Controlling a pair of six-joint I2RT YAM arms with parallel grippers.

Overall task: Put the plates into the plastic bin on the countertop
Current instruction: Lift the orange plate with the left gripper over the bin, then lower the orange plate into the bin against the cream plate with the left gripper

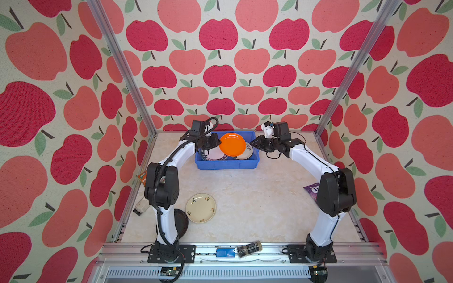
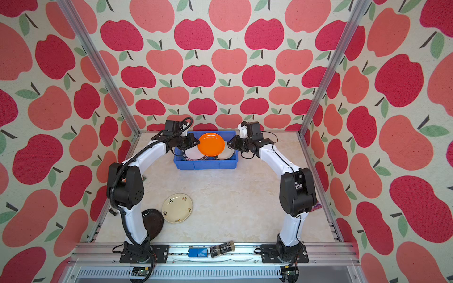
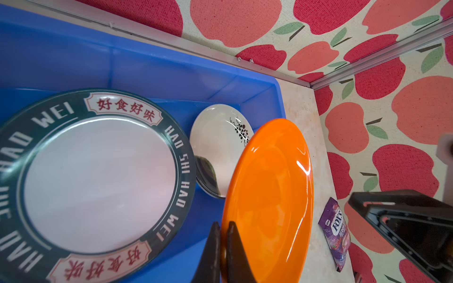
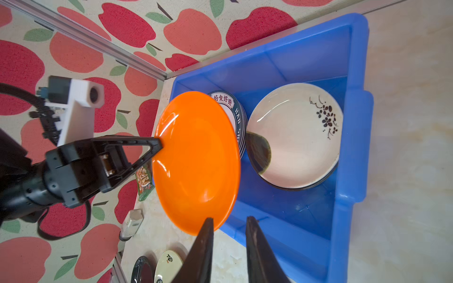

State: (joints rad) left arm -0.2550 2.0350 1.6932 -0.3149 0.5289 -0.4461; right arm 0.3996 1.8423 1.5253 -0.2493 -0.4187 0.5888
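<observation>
My left gripper (image 3: 222, 226) is shut on the rim of the orange plate (image 1: 232, 144) (image 3: 269, 201), holding it tilted above the blue plastic bin (image 1: 226, 164) (image 4: 343, 220). In the bin lie a stack of white plates with dark lettered rims (image 3: 98, 176) and a white plate with a dark flower sprig (image 4: 294, 134). My right gripper (image 4: 229, 220) (image 1: 253, 142) hovers open beside the orange plate's opposite edge, with nothing between its fingers. On the countertop (image 1: 257, 208), near the left arm's base, lie a cream plate (image 1: 201, 207) and a black plate (image 1: 181, 224).
A purple snack packet (image 1: 310, 190) lies by the right arm's elbow. An orange-green packet (image 4: 144, 181) and a small white bottle (image 1: 142, 207) lie along the left rail. A small blue box (image 1: 225, 252) and a dark jar (image 1: 249, 248) rest on the front rail.
</observation>
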